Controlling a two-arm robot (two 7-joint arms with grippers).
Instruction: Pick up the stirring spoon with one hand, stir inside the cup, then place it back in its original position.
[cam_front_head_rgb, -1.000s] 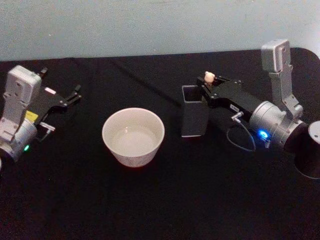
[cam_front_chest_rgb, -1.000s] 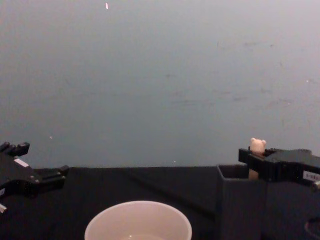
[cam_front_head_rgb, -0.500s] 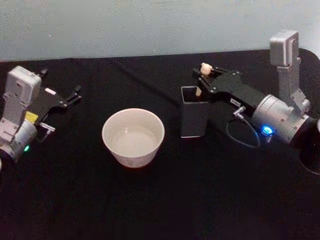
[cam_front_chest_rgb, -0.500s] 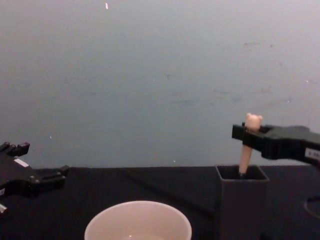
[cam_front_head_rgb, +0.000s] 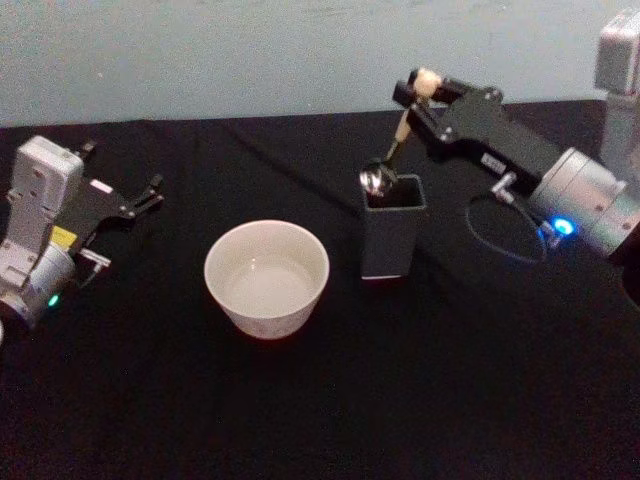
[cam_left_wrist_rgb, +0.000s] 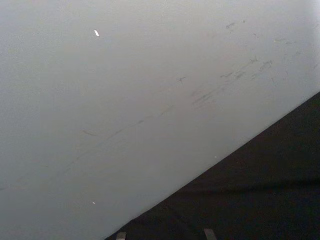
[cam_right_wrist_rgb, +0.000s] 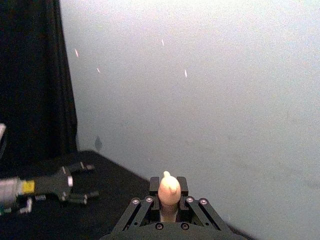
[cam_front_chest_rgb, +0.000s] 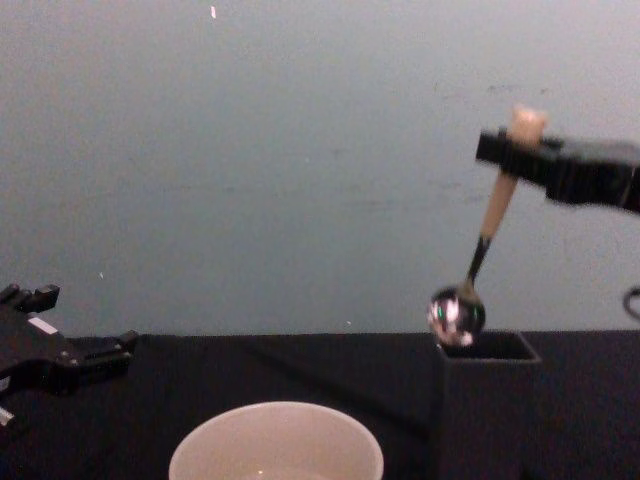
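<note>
The right gripper (cam_front_head_rgb: 424, 88) hangs above the dark grey holder (cam_front_head_rgb: 391, 238), a little to the holder's right and farther from the robot than the holder's mouth. Its fingers are clenched on the top of the stirring spoon (cam_front_head_rgb: 399, 135), pinching the beige handle just under the tiny bear head. In the right wrist view the bear head pokes out between the two closed fingers.

The spoon hangs below the gripper, out of the holder and tilted. Its handle leans up and to the holder's right, and its dark neck runs down to the shiny bowl on the holder's left side. In the chest view the bowl sits right over the left edge of the holder's square mouth. Whether it touches the rim or clears it I cannot tell.

The holder stands upright on the black table (cam_front_head_rgb: 320, 410). The off-white cup (cam_front_head_rgb: 266, 276) stands near the holder's left, apart from it and slightly nearer the robot. Its mouth is wider than the holder's, and its rim is lower.

The left gripper (cam_front_head_rgb: 122, 168) is well to the holder's left, beyond the cup, low over the table. Its fingers are spread apart and it grasps nothing. A pale wall (cam_front_chest_rgb: 300, 150) rises behind the holder, past the far edge of the table.
</note>
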